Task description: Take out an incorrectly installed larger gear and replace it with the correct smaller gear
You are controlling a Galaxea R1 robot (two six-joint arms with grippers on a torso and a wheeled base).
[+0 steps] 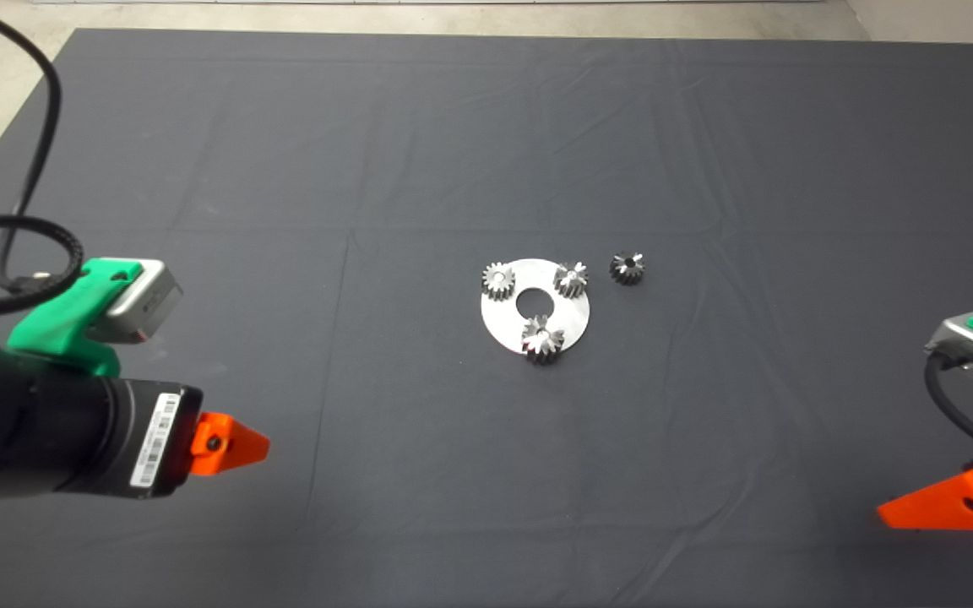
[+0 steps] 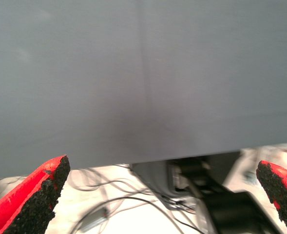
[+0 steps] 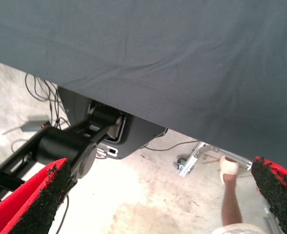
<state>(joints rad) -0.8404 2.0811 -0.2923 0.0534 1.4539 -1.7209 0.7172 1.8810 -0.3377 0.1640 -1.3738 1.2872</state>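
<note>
You see the larger gear (image 1: pixel 543 339) on the round plate (image 1: pixel 508 325) | smaller gear (image 1: pixel 626 268) beside it | left gripper (image 2: pixel 158 195) and right gripper (image 3: pixel 158 195) parked, fingers spread, empty.

My left arm comes in low from the left side, black, with its green wrist mount above it. My left gripper (image 2: pixel 162 195) has its two red fingers (image 2: pixel 33 197) spread wide apart, with nothing between the black pads. My right gripper (image 3: pixel 160 200) waits at the lower right edge. Its fingers (image 3: pixel 36 200) are also wide apart and hold nothing. Both claws hang free and touch nothing.
</note>
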